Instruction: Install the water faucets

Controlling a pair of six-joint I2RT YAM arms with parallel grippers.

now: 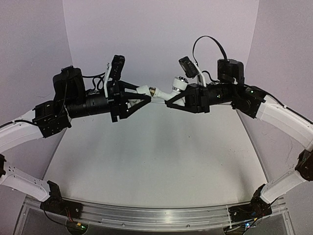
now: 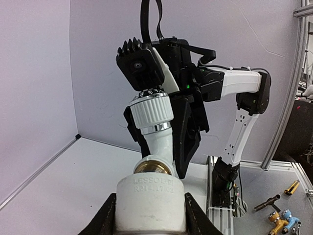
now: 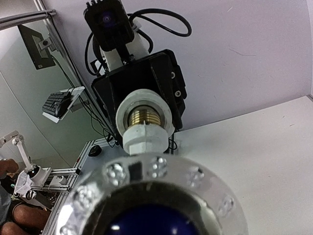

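Top external: we hold both parts mid-air at the far side, meeting end to end.
Left gripper [image 1: 145, 98] pinches the white fitting [image 1: 144, 90]; right gripper [image 1: 172, 98] pinches the tap [image 1: 172, 88], its brass thread [image 1: 157, 91] pointing left into it.

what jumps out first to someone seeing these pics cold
Two arms meet nose to nose in mid-air above the table. The left gripper clamps a short white fitting and the right gripper a white tap, with a brass thread showing where the two join. The tap's shiny knob fills the bottom of the right wrist view.
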